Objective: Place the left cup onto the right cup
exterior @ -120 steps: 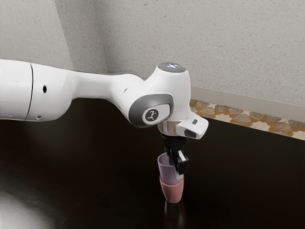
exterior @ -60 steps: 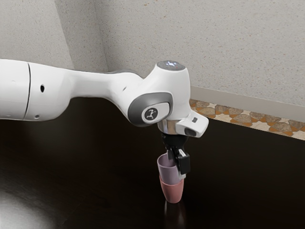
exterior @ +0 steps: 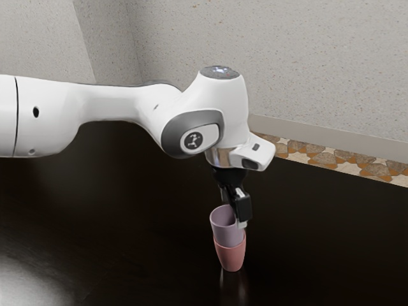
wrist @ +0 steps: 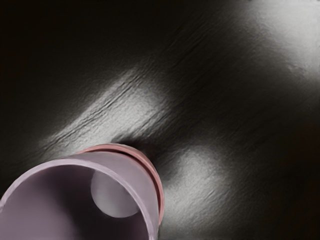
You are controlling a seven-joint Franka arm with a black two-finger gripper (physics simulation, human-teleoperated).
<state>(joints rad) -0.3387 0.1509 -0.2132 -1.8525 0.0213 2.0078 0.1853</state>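
Lavender cup [exterior: 223, 227] nested upright in pink cup [exterior: 231, 256], on dark table [exterior: 95, 255] near its middle, black gripper [exterior: 240, 220] at the lavender cup's right rim, its spread impossible to make out, white arm entering from the left

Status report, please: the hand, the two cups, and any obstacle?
Hand at rim of purple cup. Purple cup nested upright in pink cup. No obstacle seen by the stack.
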